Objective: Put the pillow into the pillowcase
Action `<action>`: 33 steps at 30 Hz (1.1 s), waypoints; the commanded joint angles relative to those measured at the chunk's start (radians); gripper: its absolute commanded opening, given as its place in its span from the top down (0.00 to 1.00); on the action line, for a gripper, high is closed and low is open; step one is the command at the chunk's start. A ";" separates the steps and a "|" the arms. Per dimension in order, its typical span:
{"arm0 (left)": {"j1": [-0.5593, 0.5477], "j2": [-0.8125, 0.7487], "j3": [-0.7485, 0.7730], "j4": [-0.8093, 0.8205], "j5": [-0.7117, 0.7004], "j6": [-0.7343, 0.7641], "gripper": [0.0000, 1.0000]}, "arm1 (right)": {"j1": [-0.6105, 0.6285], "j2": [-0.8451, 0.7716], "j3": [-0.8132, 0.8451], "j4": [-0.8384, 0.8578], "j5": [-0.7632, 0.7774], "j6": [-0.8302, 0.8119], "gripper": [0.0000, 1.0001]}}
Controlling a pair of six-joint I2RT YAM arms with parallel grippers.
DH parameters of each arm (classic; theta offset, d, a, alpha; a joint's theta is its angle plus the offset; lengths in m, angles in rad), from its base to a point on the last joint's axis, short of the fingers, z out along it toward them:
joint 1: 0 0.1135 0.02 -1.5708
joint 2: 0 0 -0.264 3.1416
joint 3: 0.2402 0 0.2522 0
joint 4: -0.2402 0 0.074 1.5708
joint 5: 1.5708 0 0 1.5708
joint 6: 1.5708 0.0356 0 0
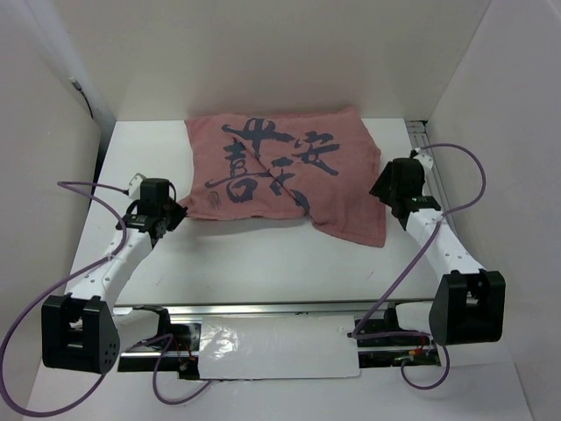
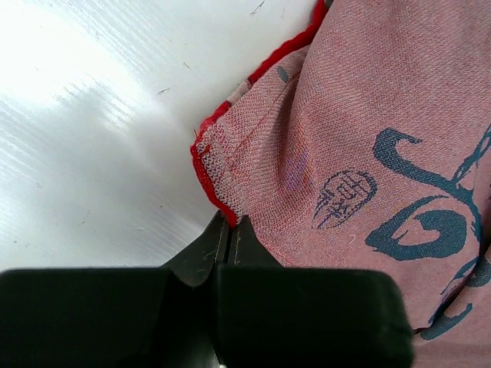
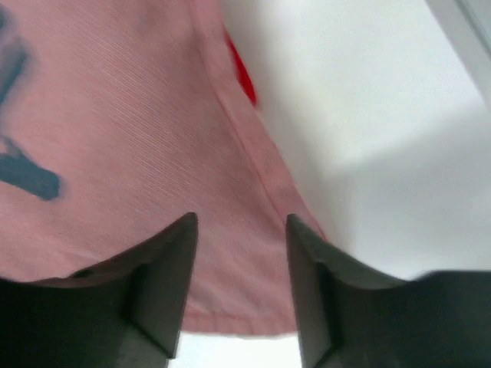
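The pillowcase point(image 1: 280, 175) lies on the white table point(image 1: 245, 263) with its dull pink side and dark blue marks up. A red hem shows at its corner in the left wrist view point(image 2: 207, 180). The pillow shows in no view. My left gripper point(image 1: 173, 216) sits at the case's near left corner. Its jaws are closed, with the red hem pinched at their tips point(image 2: 232, 221). My right gripper point(image 1: 386, 188) is open at the case's right edge. Its fingers straddle the pink cloth point(image 3: 230, 153) just above it point(image 3: 242, 222).
White walls point(image 1: 44, 175) close in the table on the left, right and back. A metal rail point(image 1: 419, 133) runs at the back right. A white sheet point(image 1: 272, 346) lies between the arm bases at the near edge. Purple cables loop beside both arms.
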State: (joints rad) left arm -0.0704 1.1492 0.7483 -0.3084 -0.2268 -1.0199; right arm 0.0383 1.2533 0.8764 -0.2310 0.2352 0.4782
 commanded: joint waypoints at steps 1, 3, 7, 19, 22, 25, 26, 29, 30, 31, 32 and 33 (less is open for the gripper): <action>0.011 -0.043 0.006 -0.008 -0.036 0.026 1.00 | -0.003 0.001 -0.055 -0.177 0.036 0.013 0.30; 0.011 -0.054 -0.004 -0.008 -0.036 0.026 1.00 | -0.003 -0.021 -0.085 -0.177 0.023 0.013 0.18; 0.011 -0.054 -0.013 -0.008 -0.014 0.035 1.00 | -0.003 0.001 -0.119 -0.157 0.001 0.022 0.01; 0.011 -0.054 -0.032 -0.008 -0.005 0.035 1.00 | 0.020 0.209 -0.139 -0.074 -0.063 0.048 0.09; 0.011 -0.045 -0.041 0.003 -0.005 0.026 1.00 | 0.049 0.238 -0.129 -0.065 -0.063 0.057 0.17; 0.011 -0.045 -0.041 0.003 -0.005 0.026 1.00 | 0.058 0.267 -0.152 0.004 -0.095 0.069 0.28; 0.011 -0.045 -0.041 0.003 -0.005 0.026 1.00 | 0.058 0.284 -0.152 0.021 -0.111 0.079 0.33; 0.011 -0.036 -0.032 0.003 -0.014 0.026 1.00 | 0.058 0.325 -0.137 0.041 -0.135 0.079 0.47; 0.011 -0.036 -0.032 0.003 -0.014 0.026 1.00 | 0.058 0.325 -0.128 0.056 -0.151 0.079 0.78; 0.011 -0.036 -0.032 0.003 -0.023 0.026 1.00 | 0.058 0.334 -0.128 0.056 -0.151 0.079 1.00; 0.011 -0.036 -0.023 0.003 -0.023 0.026 1.00 | 0.058 0.334 -0.117 0.070 -0.139 0.070 1.00; 0.011 -0.036 -0.023 -0.007 -0.034 0.026 1.00 | 0.058 0.321 -0.108 0.070 -0.139 0.051 1.00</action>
State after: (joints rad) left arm -0.0685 1.1187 0.7124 -0.3218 -0.2173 -1.0183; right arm 0.0875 1.5517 0.7544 -0.1890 0.1272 0.5407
